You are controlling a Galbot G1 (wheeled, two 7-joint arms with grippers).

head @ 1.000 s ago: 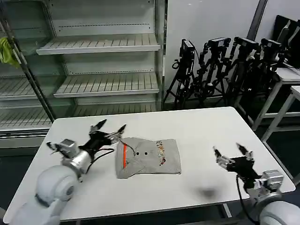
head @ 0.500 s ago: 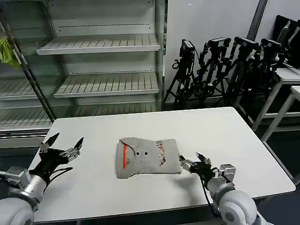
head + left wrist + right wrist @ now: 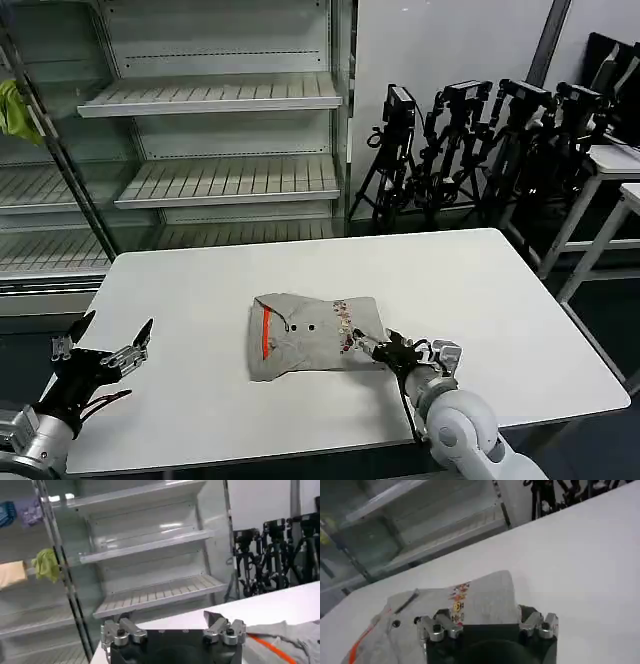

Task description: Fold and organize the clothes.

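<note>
Since a second ago: right claw (image 3: 385, 345) has swung in from the worktop's right edge to the T-shirt's near right corner; left claw (image 3: 103, 342) has backed off to the left edge. T-shirt (image 3: 315, 336) lies folded mid-worktop, red collar strip toward left claw, chest print just beyond right claw. Right claw's fingers apart at the cloth's edge, whether touching I cannot tell. Left claw spread wide, empty, well apart from shirt. Worktop (image 3: 480, 290) white.
</note>
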